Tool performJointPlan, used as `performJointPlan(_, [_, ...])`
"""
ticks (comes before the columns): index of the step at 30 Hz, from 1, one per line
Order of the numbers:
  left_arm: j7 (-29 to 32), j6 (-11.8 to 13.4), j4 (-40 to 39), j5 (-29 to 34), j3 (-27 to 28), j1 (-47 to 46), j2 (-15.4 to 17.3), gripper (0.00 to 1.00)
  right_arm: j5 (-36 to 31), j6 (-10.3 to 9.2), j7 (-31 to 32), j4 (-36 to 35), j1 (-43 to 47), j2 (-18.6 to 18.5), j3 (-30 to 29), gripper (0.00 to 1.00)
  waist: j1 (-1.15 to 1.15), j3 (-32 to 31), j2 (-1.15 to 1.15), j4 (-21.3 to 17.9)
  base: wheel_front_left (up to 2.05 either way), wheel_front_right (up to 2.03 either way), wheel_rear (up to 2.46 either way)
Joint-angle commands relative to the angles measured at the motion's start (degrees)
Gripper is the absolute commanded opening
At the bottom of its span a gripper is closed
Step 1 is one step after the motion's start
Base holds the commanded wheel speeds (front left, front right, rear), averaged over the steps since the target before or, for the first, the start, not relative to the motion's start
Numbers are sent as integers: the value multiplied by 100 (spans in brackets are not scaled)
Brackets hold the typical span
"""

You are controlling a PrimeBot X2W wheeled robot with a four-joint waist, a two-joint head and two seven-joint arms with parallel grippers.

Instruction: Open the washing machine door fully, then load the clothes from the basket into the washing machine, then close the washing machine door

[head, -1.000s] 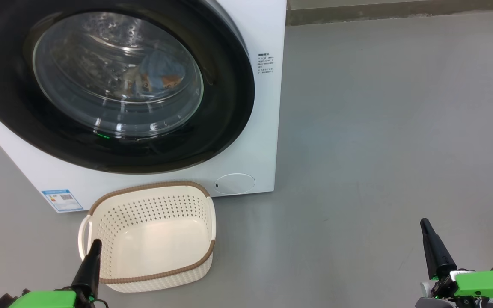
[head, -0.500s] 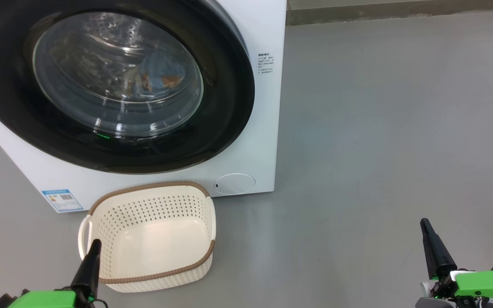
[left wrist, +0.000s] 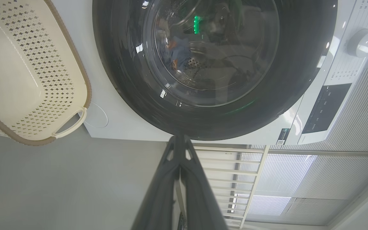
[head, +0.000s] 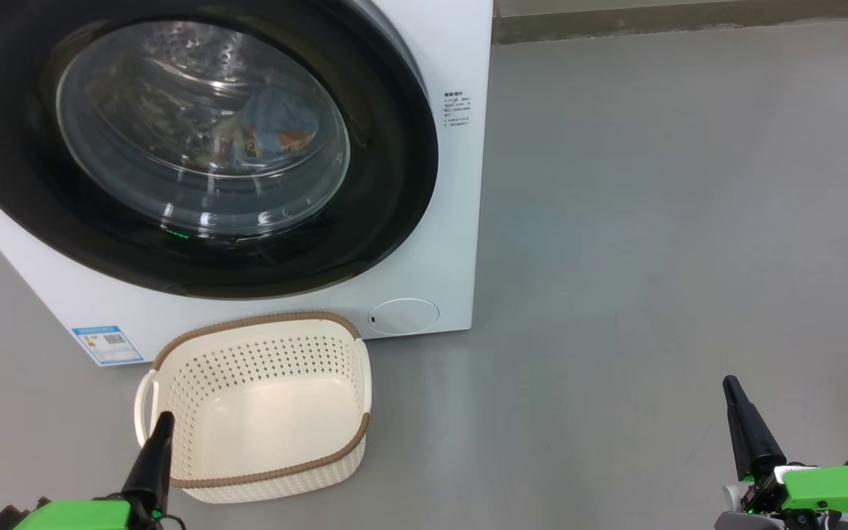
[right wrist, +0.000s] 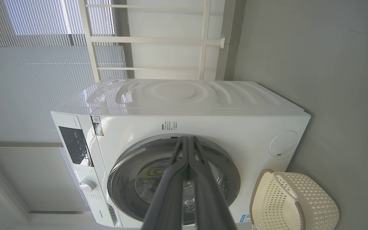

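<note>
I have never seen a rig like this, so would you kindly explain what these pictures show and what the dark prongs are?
It is a two-armed wheeled robot. One picture comes from a camera on its head, looking down. The other two come from cameras on its wrists, looking along the fingers, so they appear turned. The dark prongs are its left gripper and right gripper, both shut and holding nothing. On the grey floor stands a white washing machine with its black door closed. Blue clothes lie inside, visible through the door. The cream basket in front is empty.
</note>
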Motion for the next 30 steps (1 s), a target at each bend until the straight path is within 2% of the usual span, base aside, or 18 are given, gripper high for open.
performJointPlan(1, [37, -41, -112, -46, 165, -236, 110, 0, 21, 9, 47, -142, -236, -20, 127, 0, 0, 0, 0, 0, 0, 0, 0])
performJointPlan(30, [36, -41, -113, -47, 165, -235, 110, 0, 22, 9, 46, -142, -236, -20, 129, 0, 0, 0, 0, 0, 0, 0, 0])
